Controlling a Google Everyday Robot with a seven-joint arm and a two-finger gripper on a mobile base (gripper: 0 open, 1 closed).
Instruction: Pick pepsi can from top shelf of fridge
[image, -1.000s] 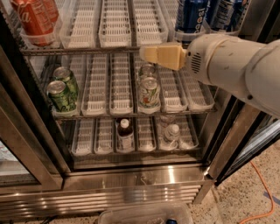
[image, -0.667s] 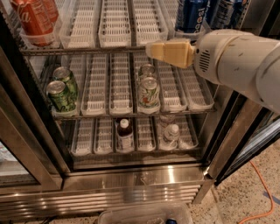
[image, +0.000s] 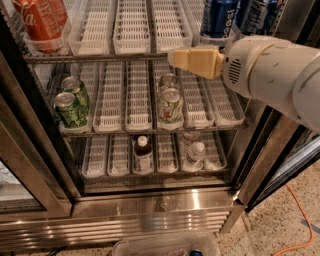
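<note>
Dark blue pepsi cans (image: 219, 18) stand at the right end of the top shelf (image: 100, 58), in the clear slotted lane trays of the fridge (image: 150, 210); a second one (image: 256, 14) is beside the first. My gripper (image: 176, 58), cream-coloured on a white arm, hangs in front of the shelf's front rail, just below and left of the nearest pepsi can, not touching it. Red cola cans (image: 40, 22) stand at the left end of the top shelf.
Green cans (image: 70, 107) and green-and-white cans (image: 170, 105) sit on the middle rack. Bottles (image: 143, 152) stand on the bottom rack. The dark door frame (image: 265, 165) is at right, a clear plastic bin (image: 165, 245) and an orange cable (image: 300, 225) on the floor.
My gripper and arm have moved a little up and to the right, closer to the top shelf's front rail. The cans have not moved.
</note>
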